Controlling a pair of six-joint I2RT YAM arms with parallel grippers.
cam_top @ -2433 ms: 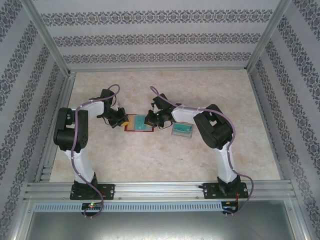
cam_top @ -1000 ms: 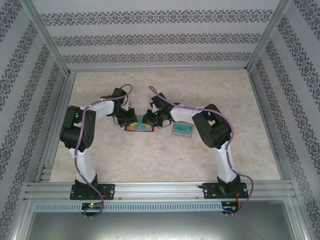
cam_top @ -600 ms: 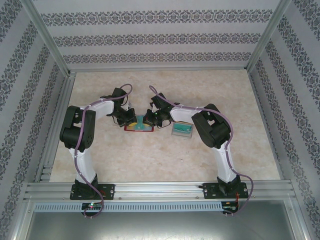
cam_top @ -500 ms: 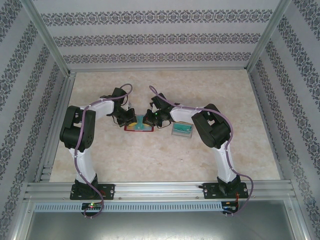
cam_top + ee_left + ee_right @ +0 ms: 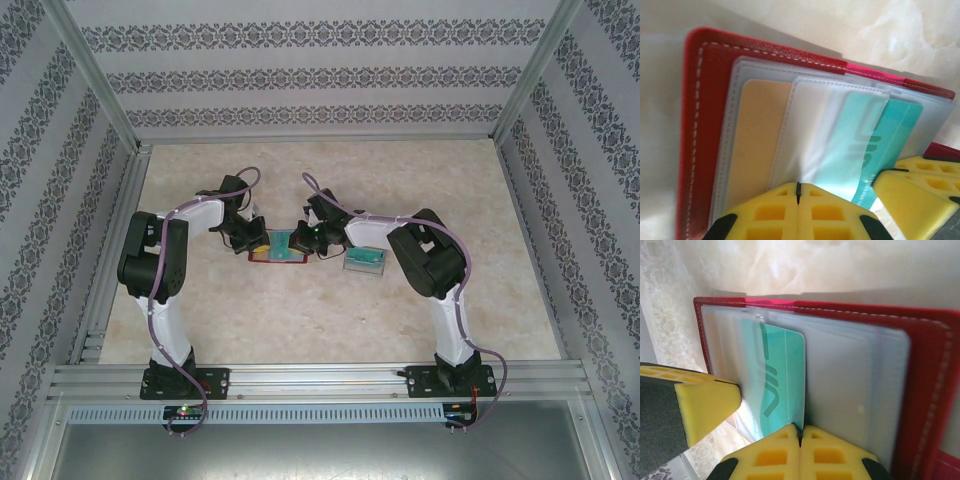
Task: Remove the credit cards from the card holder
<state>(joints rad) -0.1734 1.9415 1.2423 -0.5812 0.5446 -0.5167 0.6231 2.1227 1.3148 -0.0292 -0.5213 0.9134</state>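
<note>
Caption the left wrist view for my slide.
Shut left end effector pinching clear pocket of red folding wallet, teal plastic card protruding.

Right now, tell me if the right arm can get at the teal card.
Likely yes: the teal card sticks partly out of the card holder, and the right gripper looks shut on its exposed corner.

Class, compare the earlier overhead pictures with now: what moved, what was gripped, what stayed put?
The left pincer swung right, from the left edge of the open red folding card holder onto its clear pockets, and sits shut there. The right pincer closed on the edge of the teal plastic card in the holder. The holder and the clear box with a teal card in it to its right stayed put.
</note>
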